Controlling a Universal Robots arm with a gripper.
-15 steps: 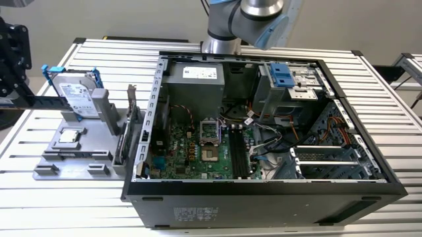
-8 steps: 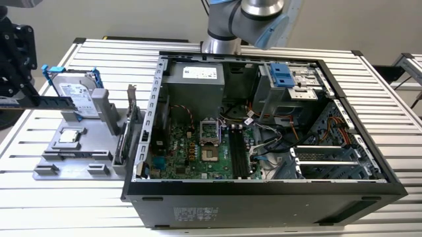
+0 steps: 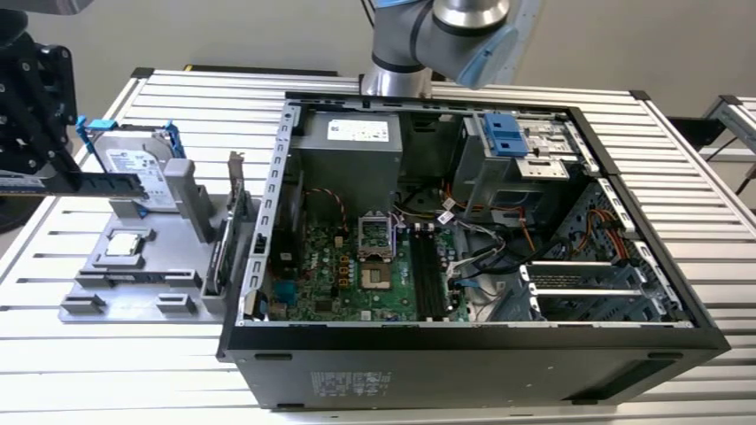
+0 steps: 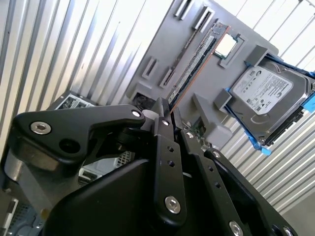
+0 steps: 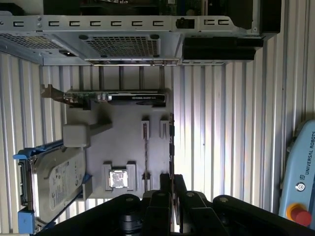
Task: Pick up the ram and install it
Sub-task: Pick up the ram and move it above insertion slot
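Clamped tight in black metal gripper [image 4: 166, 114] above grey plastic tray [image 3: 119, 292]: long, narrow blue-green ram [image 3: 106, 187], long axis nine-to-three in exterior view, open black computer case [image 3: 473, 363] at three o'clock.

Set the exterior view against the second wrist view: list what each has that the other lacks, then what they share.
Exterior view adds: the arm rising behind the case, and the blue bracket inside it. Second wrist view adds: the fingers closed on both faces of the ram. Shared: the ram, the hard drive, the chip and the grey tray.
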